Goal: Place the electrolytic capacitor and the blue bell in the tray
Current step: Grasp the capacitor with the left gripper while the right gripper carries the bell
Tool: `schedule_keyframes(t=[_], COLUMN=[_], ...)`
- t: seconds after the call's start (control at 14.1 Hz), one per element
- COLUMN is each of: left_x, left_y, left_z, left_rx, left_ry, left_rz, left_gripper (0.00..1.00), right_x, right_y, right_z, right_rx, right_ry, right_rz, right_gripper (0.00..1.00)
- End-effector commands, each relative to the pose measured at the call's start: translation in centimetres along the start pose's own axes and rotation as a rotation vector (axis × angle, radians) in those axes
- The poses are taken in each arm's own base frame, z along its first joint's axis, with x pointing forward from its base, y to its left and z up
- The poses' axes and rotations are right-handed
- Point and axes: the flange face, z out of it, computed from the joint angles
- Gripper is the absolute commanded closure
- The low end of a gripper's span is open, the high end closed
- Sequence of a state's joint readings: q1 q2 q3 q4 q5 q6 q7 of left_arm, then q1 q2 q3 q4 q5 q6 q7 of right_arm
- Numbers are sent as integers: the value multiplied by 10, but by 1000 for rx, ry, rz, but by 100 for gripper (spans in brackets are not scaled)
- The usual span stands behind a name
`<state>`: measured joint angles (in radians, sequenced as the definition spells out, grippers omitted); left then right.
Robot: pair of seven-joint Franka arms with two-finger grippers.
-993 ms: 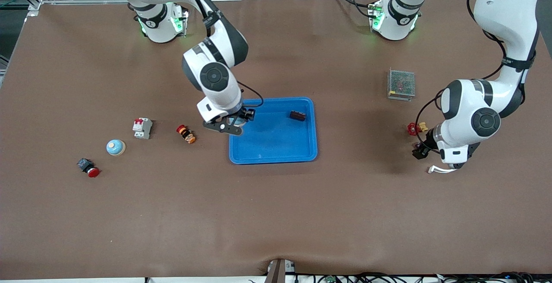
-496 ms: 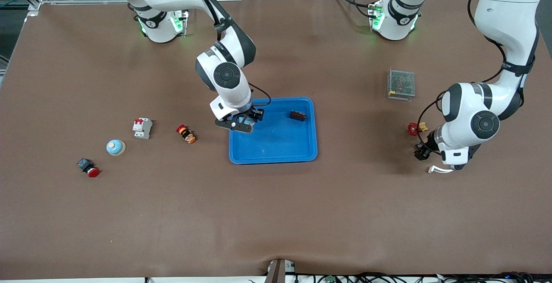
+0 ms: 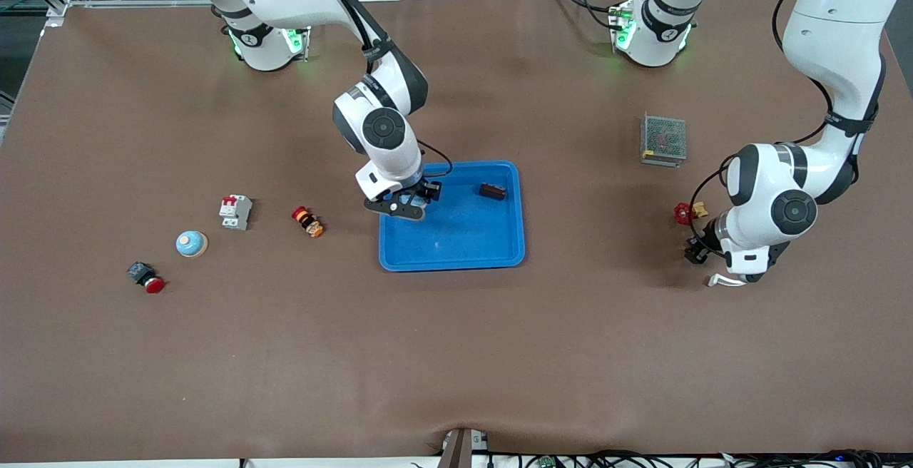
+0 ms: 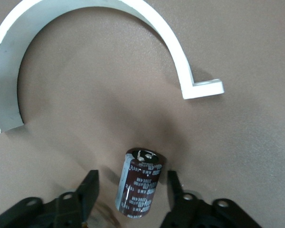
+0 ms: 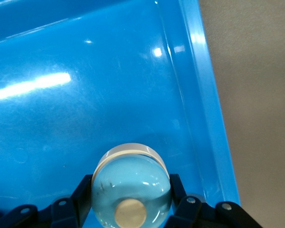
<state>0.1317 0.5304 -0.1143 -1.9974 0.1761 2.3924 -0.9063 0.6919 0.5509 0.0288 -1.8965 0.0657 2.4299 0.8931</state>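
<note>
The right gripper [image 5: 131,202] clasps a pale blue bell [image 5: 131,190] just over the blue tray [image 3: 456,240], at the corner toward the right arm's base. The left gripper [image 4: 131,192] straddles a dark capacitor [image 4: 140,182] on the table, fingers [image 4: 88,190] spread, neither touching it, beside a white curved bracket [image 4: 171,38].

The front view looks down from high across the table [image 3: 456,354], facing both bases at twelve o'clock. Each wrist view looks straight down, close: the right into the tray [image 5: 85,85], the left at bare table. Front and right share the tray [image 3: 463,240].
</note>
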Motion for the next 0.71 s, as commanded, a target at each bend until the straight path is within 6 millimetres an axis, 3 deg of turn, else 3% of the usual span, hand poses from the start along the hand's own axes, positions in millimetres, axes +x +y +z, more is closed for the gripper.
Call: schedule_keyframes(t=[0.0, 0.07, 0.28, 0.64], left_x=[2, 1, 0, -24], left_y=[4, 7, 16, 64], left_z=[-7, -13, -23, -70], left_rx=[-8, -17, -36, -84], left_ry=[22, 28, 36, 33], left_rz=[27, 26, 32, -71], left_gripper=[84, 100, 100, 100], right_x=[-3, -6, -7, -7], right_y=[-3, -5, -6, -5], right_z=[9, 12, 17, 22], right_rx=[5, 6, 7, 2], right_ry=[11, 12, 15, 14], right_rz=[11, 5, 4, 2], right_gripper=[49, 49, 49, 49])
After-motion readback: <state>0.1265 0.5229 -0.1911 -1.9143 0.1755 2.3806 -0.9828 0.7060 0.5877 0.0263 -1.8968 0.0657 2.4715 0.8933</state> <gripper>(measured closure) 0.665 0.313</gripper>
